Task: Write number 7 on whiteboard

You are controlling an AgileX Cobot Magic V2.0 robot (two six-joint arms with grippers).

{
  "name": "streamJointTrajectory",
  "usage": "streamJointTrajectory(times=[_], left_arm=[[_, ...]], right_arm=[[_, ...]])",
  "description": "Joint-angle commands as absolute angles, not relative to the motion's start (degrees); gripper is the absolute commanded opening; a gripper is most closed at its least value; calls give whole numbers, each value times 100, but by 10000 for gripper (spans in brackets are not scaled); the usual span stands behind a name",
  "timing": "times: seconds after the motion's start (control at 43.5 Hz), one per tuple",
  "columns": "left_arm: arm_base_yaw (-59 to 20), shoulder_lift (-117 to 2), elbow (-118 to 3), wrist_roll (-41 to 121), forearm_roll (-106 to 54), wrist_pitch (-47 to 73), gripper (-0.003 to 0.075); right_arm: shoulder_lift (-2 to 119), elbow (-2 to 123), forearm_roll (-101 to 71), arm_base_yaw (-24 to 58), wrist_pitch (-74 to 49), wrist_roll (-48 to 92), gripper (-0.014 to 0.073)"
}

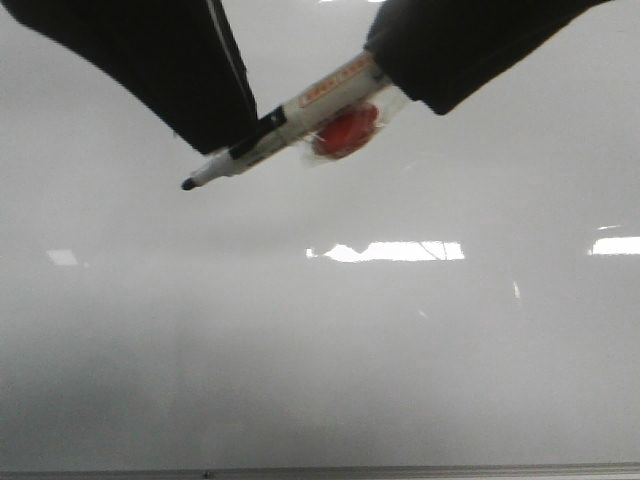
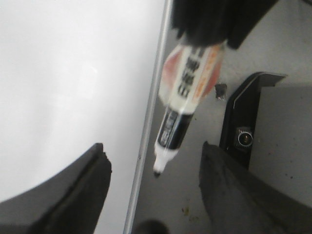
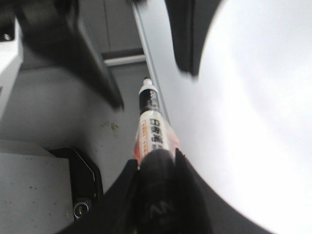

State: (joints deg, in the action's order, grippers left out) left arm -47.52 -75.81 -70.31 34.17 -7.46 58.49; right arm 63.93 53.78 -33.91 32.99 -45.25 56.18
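While the whiteboard (image 1: 320, 380) fills almost the whole front view, two dark arms are seen reaching in from the top corners. The right gripper (image 1: 385, 85) is closed on the rear end of a marker (image 1: 290, 120), which is held slanted, its uncapped black tip pointed down and to the left. A red, rounded thing wrapped in clear film (image 1: 345, 132) is seen just beneath the marker barrel; what it is cannot be told. The left gripper (image 2: 153, 168) is held open, its two black fingers (image 2: 78, 190) spread well apart with nothing between them, and the marker tip is seen hanging in the gap without touching either finger. In the front view the left arm is placed just behind the marker's black collar. In the right wrist view the marker (image 3: 151, 129) is shown gripped tightly between the right gripper's fingers (image 3: 158, 170), its tip lying over the board's thin metal edge (image 3: 151, 73).

The board is pale grey-white and glossy, with bright rectangular glare patches (image 1: 395, 251) across its middle and a thin grey frame along its near edge. No drawn 7 can be made out on it. Beside the board, a grey speckled surface (image 2: 287, 141) and a black bracket (image 2: 241, 122) are seen.
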Motion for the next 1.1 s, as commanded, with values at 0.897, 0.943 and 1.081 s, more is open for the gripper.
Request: streamJointTrajectory(times=[0.897,0.943,1.081], left_arm=[[-2800,-5382,-5684,1827,-1129,4322,408],[-2800,-5382,-5684,1827,-1129,4322,407],[-2800,-5382,-5684,1827,-1129,4322,408]], right_arm=[[5929,5509,-2874,1865,-3131,2333,-88],[6088,5629,-2874,1865,-3087,2339,-88],[6562,5929,-2874,1865,-2899,2382,-88]])
